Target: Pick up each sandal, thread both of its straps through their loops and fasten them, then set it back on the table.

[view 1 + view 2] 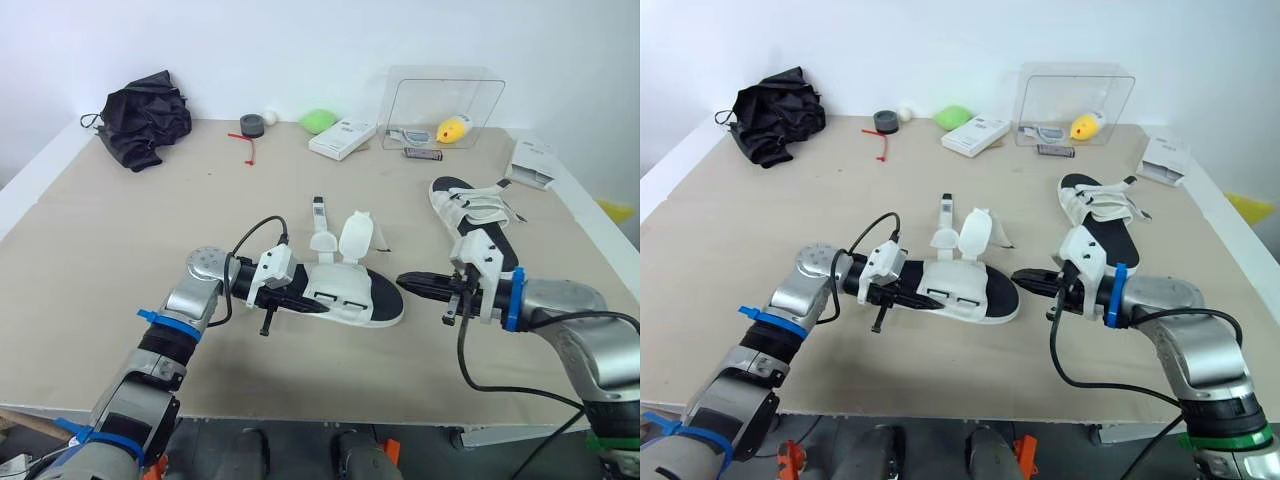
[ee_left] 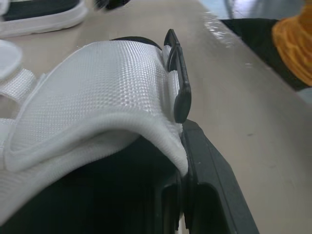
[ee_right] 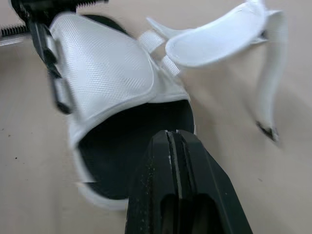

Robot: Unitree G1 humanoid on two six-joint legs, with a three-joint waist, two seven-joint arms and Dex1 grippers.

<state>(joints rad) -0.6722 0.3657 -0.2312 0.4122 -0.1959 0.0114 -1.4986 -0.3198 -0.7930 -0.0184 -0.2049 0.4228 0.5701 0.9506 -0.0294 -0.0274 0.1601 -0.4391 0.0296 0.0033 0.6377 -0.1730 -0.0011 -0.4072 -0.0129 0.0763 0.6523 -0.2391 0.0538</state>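
Note:
A white sandal with a black sole [image 1: 350, 297] lies at the middle of the table, its two strap flaps [image 1: 355, 236] standing up unfastened. My left gripper [image 1: 300, 302] is at the sandal's left end, shut on the edge of its white upper [image 2: 112, 97]; one black finger [image 2: 181, 92] lies against the fabric and the other is hidden under it. My right gripper [image 1: 412, 283] is shut and holds nothing, its tip pointing at the sandal's right end, a little apart from it. A second sandal [image 1: 470, 208] lies further back on the right with its straps across it.
Along the far edge are a black cloth bundle [image 1: 145, 120], a tape roll [image 1: 252, 124], a green object [image 1: 318, 120], a white box [image 1: 342, 138] and a clear box [image 1: 440, 100] with a yellow toy [image 1: 453, 129]. A white booklet [image 1: 530, 162] lies far right.

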